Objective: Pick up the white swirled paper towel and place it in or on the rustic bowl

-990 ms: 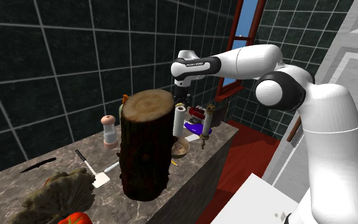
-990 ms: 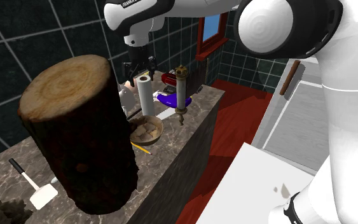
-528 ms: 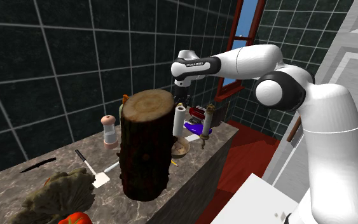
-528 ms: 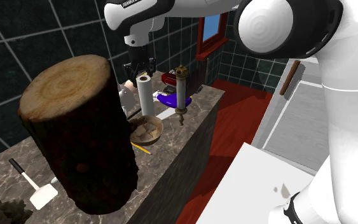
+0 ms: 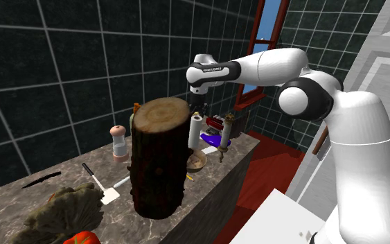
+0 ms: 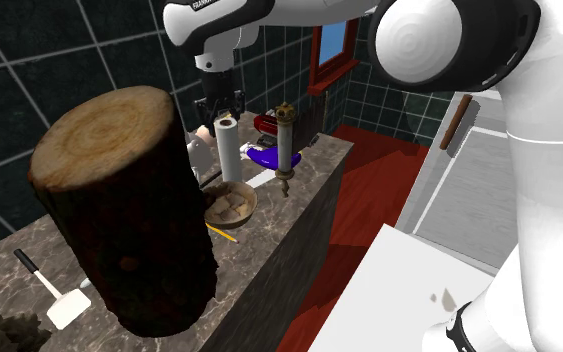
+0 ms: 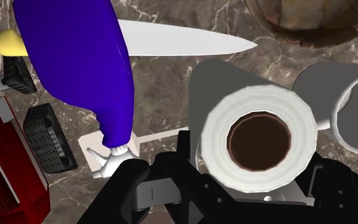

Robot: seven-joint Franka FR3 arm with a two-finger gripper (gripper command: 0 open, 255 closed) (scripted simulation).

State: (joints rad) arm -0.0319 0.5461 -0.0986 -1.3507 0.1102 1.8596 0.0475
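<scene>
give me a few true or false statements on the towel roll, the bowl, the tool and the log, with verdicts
The paper towel roll stands upright on the counter. True.
The roll lies in the bowl. False: it stands on the counter beside the bowl.
The tool is over the roll's top end. True.
The log lies on its side. False: it stands on end.

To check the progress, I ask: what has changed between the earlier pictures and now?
The pincer seems to have sunk slightly over the upright paper towel roll. The roll, the bowl and the log stayed in place.
</scene>
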